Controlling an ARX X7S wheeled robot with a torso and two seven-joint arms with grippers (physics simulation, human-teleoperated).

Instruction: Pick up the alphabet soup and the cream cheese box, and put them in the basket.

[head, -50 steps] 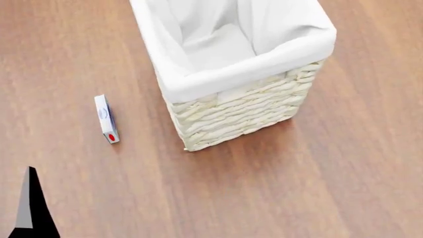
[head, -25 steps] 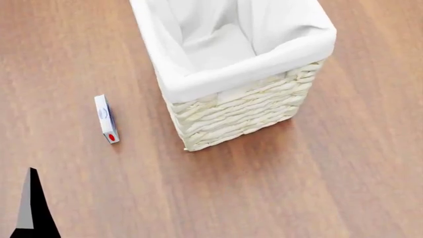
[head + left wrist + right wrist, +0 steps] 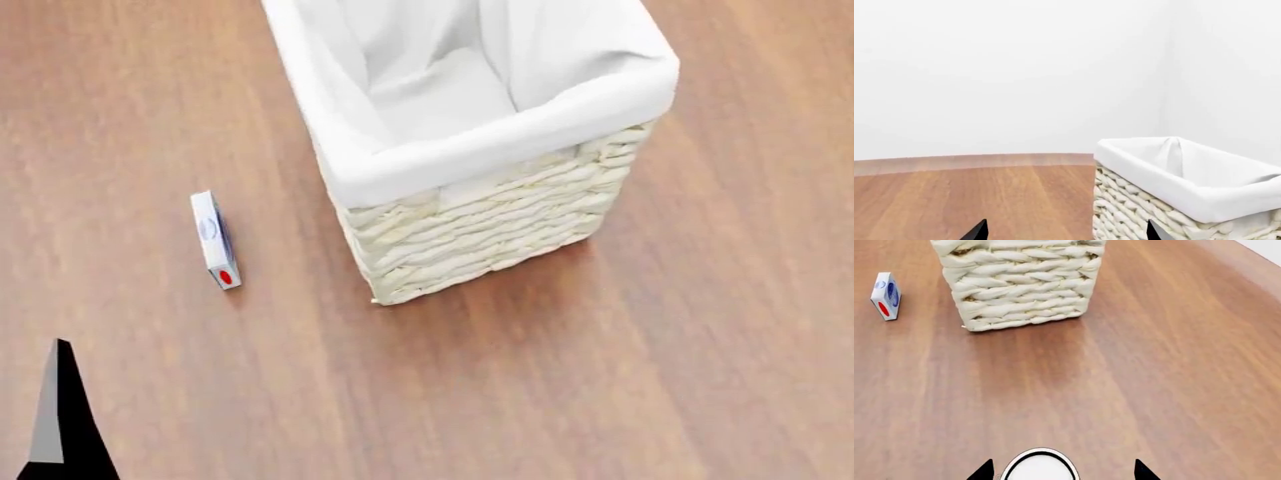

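The basket [image 3: 481, 225], cream wicker with a white liner, stands on the wooden floor; it also shows as the basket [image 3: 1174, 200] and the basket [image 3: 1021, 285]. The cream cheese box [image 3: 214, 240] stands on edge to its left, seen too as the box [image 3: 885, 295]. My left gripper [image 3: 1065, 233] is open and holds nothing, well clear of the basket; one of its fingers [image 3: 54, 420] shows in the head view. My right gripper [image 3: 1062, 472] is open. A can's silver-white top [image 3: 1039, 469] sits between its tips, nearer one. Its label is hidden, so I cannot tell whether it is the alphabet soup.
Wooden floor [image 3: 641, 380] stretches around the basket on all sides. White walls [image 3: 1021, 75] rise behind the basket in the left wrist view, meeting at a corner.
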